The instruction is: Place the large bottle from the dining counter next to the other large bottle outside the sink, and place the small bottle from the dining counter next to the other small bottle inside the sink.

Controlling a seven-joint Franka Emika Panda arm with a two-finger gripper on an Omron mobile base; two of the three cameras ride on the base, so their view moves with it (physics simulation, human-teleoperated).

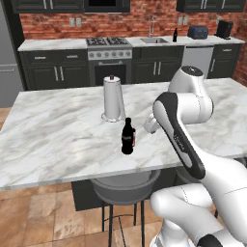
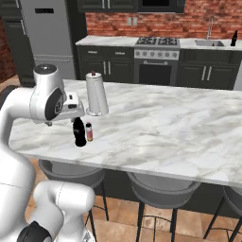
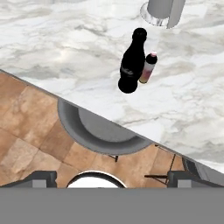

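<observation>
Marble dining counter (image 1: 58, 140) is carrying the large black bottle (image 1: 127, 136) close beside the small bottle (image 2: 89, 132) near its front edge, as the released gripper (image 3: 111, 177), hovering above, is needing a descent clear of the smaller neighbour.

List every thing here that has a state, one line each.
large dark bottle: upright on the dining counter, capped, not held
small bottle: upright beside it, not held
paper towel roll: upright on its holder
gripper: fingers open, holding nothing
far bottle: upright beside the sink
</observation>
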